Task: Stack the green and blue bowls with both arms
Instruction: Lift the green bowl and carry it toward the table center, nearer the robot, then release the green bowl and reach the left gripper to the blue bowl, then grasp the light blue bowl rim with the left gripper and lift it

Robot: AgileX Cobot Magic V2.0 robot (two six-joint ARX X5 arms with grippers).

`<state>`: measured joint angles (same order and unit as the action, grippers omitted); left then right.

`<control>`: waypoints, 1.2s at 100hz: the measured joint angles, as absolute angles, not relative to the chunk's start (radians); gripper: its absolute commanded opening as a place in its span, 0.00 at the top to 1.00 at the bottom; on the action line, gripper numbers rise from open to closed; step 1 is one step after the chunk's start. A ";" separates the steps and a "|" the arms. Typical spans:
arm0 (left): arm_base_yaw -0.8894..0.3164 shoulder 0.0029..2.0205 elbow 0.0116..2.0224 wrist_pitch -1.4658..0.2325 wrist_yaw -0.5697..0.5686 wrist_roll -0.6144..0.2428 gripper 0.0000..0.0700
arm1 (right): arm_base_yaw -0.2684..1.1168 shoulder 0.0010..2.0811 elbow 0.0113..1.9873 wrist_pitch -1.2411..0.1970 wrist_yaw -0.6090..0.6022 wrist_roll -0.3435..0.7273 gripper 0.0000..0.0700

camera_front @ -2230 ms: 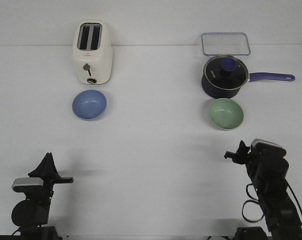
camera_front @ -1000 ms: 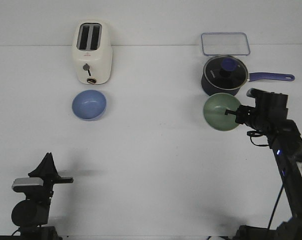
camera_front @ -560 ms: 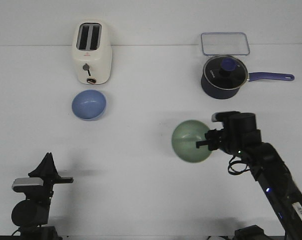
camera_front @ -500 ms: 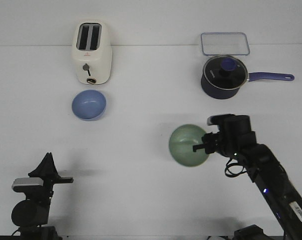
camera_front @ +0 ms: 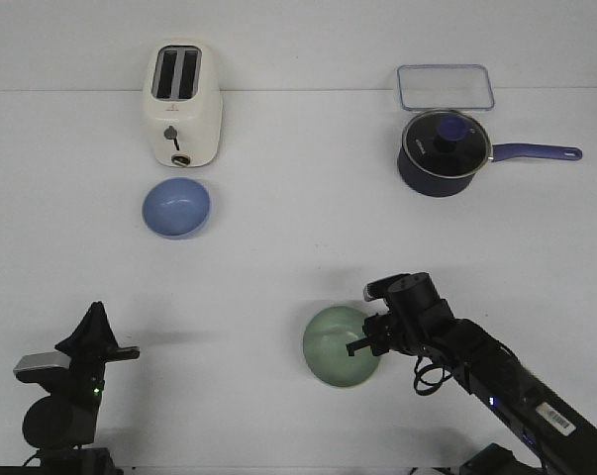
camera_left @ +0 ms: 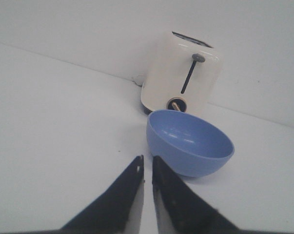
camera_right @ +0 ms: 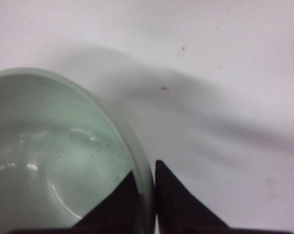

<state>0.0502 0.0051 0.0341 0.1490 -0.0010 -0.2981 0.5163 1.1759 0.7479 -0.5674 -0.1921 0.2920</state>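
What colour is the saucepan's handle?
Purple-blue; the saucepan handle shows best in the front view.

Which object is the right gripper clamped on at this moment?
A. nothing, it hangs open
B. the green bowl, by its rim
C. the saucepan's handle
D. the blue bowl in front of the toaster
B: in the right wrist view the right gripper has one finger inside and one outside the rim of the green bowl, and the front view shows that bowl at the gripper's tip.
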 measured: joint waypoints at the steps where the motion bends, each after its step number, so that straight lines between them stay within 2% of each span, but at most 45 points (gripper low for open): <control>1: 0.050 0.005 0.034 0.149 -0.001 -0.306 0.98 | 0.516 1.176 0.748 -0.567 -0.191 0.292 1.00; 9: 0.050 0.005 0.034 0.149 -0.001 -0.366 0.98 | 0.517 1.181 0.748 -0.566 -0.190 0.291 0.97; 20: 0.050 0.005 0.035 0.149 -0.001 -0.456 0.98 | 0.517 1.186 0.748 -0.570 -0.189 0.286 0.78; 30: 0.050 0.006 0.044 0.140 -0.001 -0.522 0.98 | 0.517 1.186 0.748 -0.575 -0.189 0.283 0.75; 44: 0.050 0.021 0.102 0.107 0.006 -0.569 0.98 | 0.516 1.186 0.749 -0.583 -0.189 0.274 0.50; 68: 0.050 0.234 0.299 0.006 0.012 -0.561 0.98 | 0.482 1.063 0.829 -0.580 -0.186 0.266 0.49; 96: 0.050 0.815 0.680 -0.104 0.085 -0.413 0.97 | 0.398 0.907 0.854 -0.545 -0.182 0.250 0.49; 99: 0.050 0.888 0.724 -0.108 0.101 -0.399 0.94 | 0.395 0.900 0.854 -0.545 -0.183 0.250 0.49; 102: 0.050 0.961 0.764 -0.108 0.120 -0.385 0.86 | 0.390 0.894 0.854 -0.547 -0.183 0.247 0.49; 114: 0.050 1.209 0.900 -0.117 0.183 -0.351 0.42 | 0.386 0.890 0.854 -0.563 -0.183 0.239 0.49; 120: 0.050 1.314 0.963 -0.121 0.199 -0.337 0.33 | 0.386 0.890 0.854 -0.572 -0.183 0.238 0.49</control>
<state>0.0502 1.3136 0.9630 -0.1211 0.1993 -0.3370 0.3859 0.8902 0.8543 -0.5716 -0.1829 0.2379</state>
